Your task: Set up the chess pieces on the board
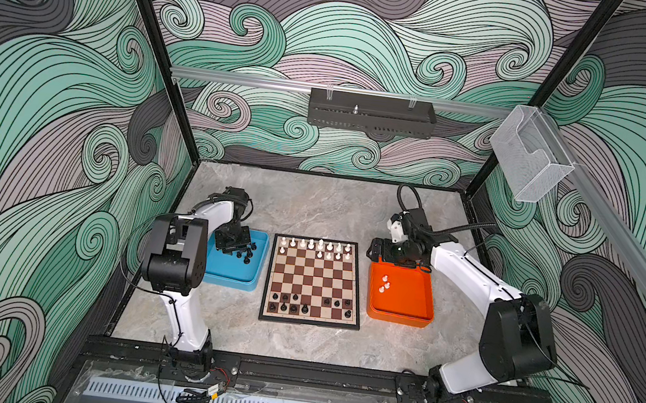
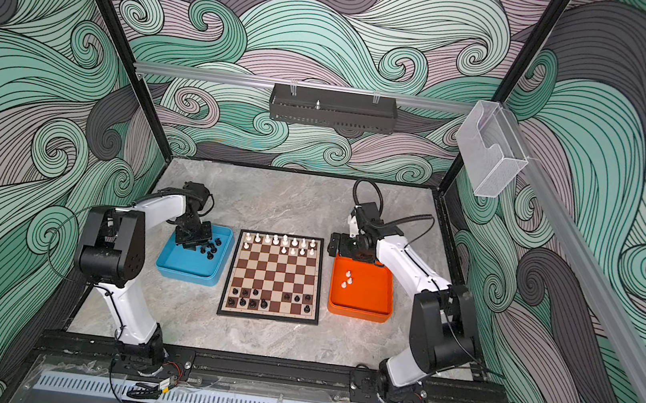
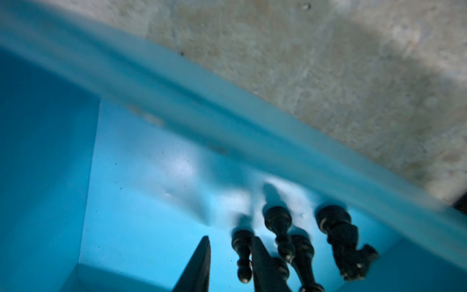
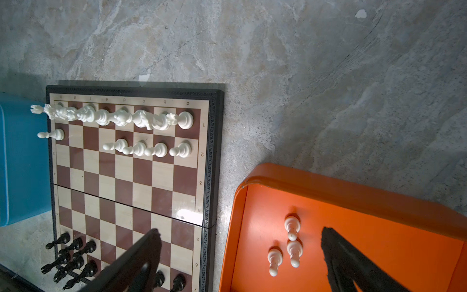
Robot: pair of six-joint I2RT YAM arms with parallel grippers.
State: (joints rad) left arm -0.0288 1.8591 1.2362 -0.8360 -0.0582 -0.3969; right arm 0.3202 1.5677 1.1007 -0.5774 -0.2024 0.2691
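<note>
The board (image 1: 309,319) lies in the middle of the table, with white chess pieces (image 1: 320,246) on its two far rows and black chess pieces (image 1: 300,304) on its two near rows. My left gripper (image 3: 231,240) is down in the blue tray (image 1: 228,272). Its jaws stand narrowly apart around a standing black pawn (image 3: 242,252); one finger touches the pawn and the other is clear of it. Several more black pieces (image 3: 336,240) stand beside it. My right gripper (image 4: 240,230) hangs wide open over the orange tray's (image 1: 405,304) far left corner, holding nothing, near three white pawns (image 4: 293,240).
The blue tray's wall (image 3: 227,121) rises close to the left fingers. The board's black frame (image 4: 214,156) runs beside the orange tray's rim (image 4: 237,227), with a narrow strip of marble table (image 1: 312,205) between them. Black frame rails border the table.
</note>
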